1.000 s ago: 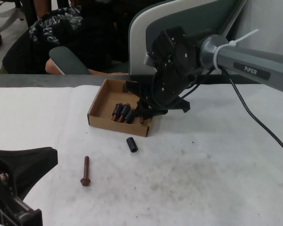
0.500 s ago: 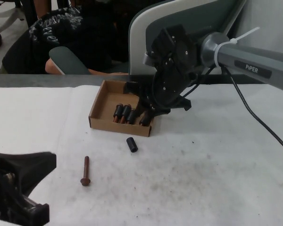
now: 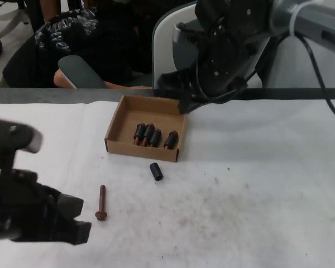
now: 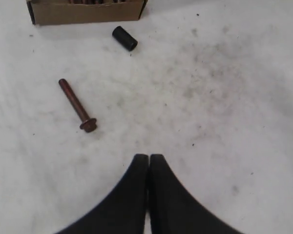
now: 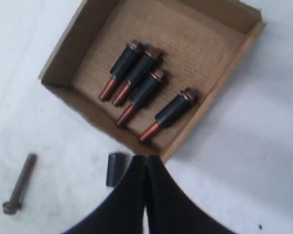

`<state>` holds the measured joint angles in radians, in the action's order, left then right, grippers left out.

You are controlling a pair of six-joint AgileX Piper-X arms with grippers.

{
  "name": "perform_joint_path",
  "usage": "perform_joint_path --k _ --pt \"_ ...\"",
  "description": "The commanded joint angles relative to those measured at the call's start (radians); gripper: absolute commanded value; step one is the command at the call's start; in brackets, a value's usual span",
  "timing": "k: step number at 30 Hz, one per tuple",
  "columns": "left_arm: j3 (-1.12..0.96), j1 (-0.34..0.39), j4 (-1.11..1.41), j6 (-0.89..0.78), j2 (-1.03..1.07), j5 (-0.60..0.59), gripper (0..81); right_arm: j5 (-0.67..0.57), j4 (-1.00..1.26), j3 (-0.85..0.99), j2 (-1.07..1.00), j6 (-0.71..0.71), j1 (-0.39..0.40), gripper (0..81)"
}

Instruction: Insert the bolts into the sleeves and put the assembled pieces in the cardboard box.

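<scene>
The white cloth (image 3: 240,195) covering the bench carries the cardboard box (image 3: 140,149) toward its far side. The right gripper (image 5: 145,161) hangs above the box with its fingers pressed together and nothing between them. The left gripper (image 4: 149,158) sits over bare cloth at the near edge, its fingers likewise closed and empty. Four assembled pieces (image 5: 145,92) lie side by side inside the box, so most of the work looks done. One loose bolt (image 4: 77,105) lies on the cloth near the left gripper, and one bare sleeve (image 4: 124,38) lies just in front of the box. Apparently one pair is left to join and box.
</scene>
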<state>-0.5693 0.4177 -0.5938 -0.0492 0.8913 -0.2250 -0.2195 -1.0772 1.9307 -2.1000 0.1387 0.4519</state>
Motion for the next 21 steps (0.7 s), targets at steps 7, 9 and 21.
perform_joint_path --k 7,9,21 --pt "-0.228 0.000 -0.198 0.275 0.263 0.085 0.2 -0.010 -0.223 0.005 0.027 -0.120 0.059 0.3" --pt "-0.269 0.000 -0.218 0.364 0.308 0.085 2.5 -0.010 -0.229 0.005 0.027 -0.123 0.077 0.3" --pt "-0.308 0.000 -0.225 0.996 0.393 0.104 21.1 -0.010 -0.213 0.005 0.027 -0.123 0.121 0.3"
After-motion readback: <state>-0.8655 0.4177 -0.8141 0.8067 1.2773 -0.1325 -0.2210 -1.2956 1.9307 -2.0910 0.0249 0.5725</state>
